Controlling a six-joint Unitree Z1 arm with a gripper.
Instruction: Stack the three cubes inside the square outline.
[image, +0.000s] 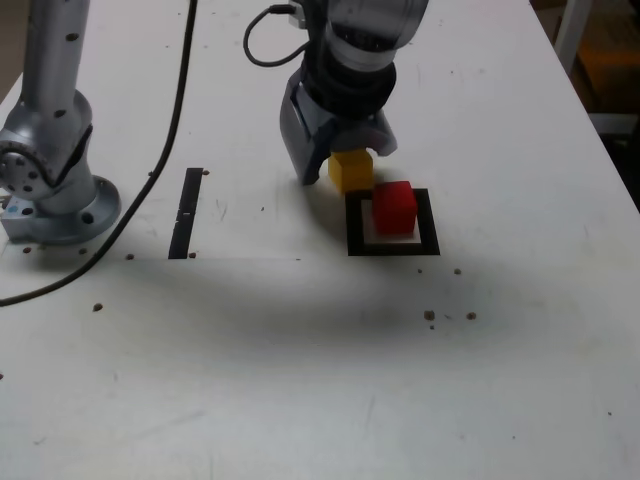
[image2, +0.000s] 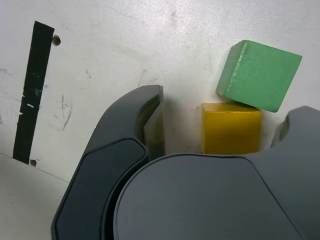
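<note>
In the exterior view my gripper (image: 347, 165) comes down over a yellow cube (image: 351, 172) that sits just outside the far left corner of the square outline (image: 392, 247). A red cube (image: 394, 207) stands inside that outline. In the wrist view the yellow cube (image2: 231, 127) lies between the jaws of the gripper (image2: 222, 120). A gap still shows between one finger (image2: 150, 102) and the cube, so the gripper is open. A green cube (image2: 257, 74) rests beyond the yellow one, touching its far edge. The arm hides the green cube in the exterior view.
A straight black tape strip (image: 186, 212) lies on the white table at the exterior view's left, also in the wrist view (image2: 32, 90). The arm's base (image: 50, 180) stands at the far left, with a black cable (image: 170, 130) trailing past it. Small dark specks dot the table.
</note>
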